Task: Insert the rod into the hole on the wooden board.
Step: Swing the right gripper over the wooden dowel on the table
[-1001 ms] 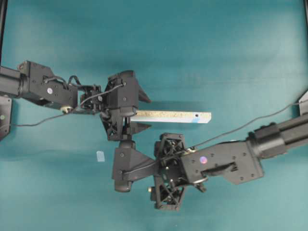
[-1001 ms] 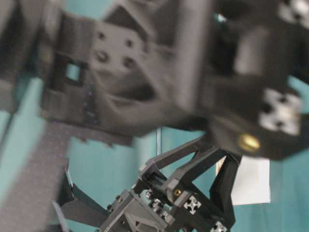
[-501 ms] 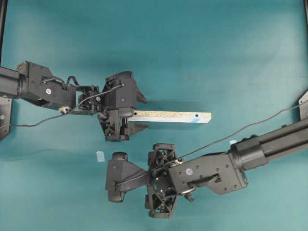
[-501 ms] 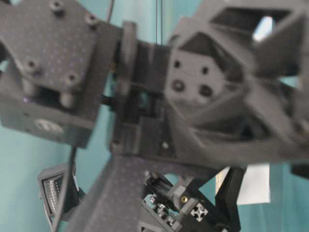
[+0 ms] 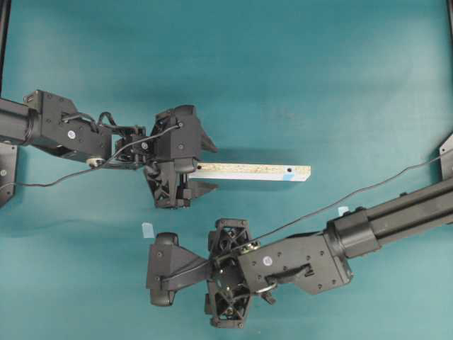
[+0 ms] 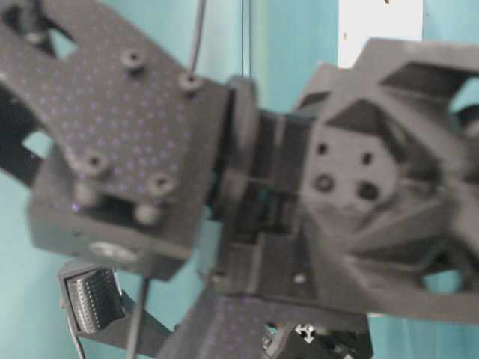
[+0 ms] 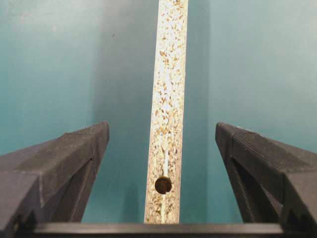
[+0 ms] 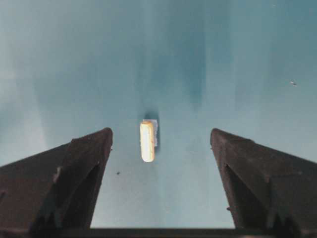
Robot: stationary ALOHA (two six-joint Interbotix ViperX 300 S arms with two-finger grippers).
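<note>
Hovering over the teal counter (image 5: 340, 78) with both hands spread wide and nothing pinched in either.

My left hand (image 7: 163, 148) straddles the near end of the wooden board (image 7: 168, 99); fingers (image 7: 64, 163) stand well clear on both sides, not touching it. Board runs straight away toward 12 o'clock in the left wrist view, speckled chipboard face up, one plain dark hole near my end. From overhead the board (image 5: 251, 171) lies level across the middle, its left end between my left fingers, and the hole (image 5: 289, 171) with the light-blue patch (image 5: 289, 177) sits near the far right end, at 3 o'clock from that hand.

My right hand (image 8: 158, 148) points at the rod (image 8: 147, 141), which lies flat on the counter between the spread fingers (image 8: 79, 173), apart from both (a pale tape square (image 8: 155, 132) sits just beside its far end). Overhead, that hand reaches across to about 7 o'clock of the board's left end; the rod itself I cannot make out there.

Table-level view is filled by blurred arm parts.
</note>
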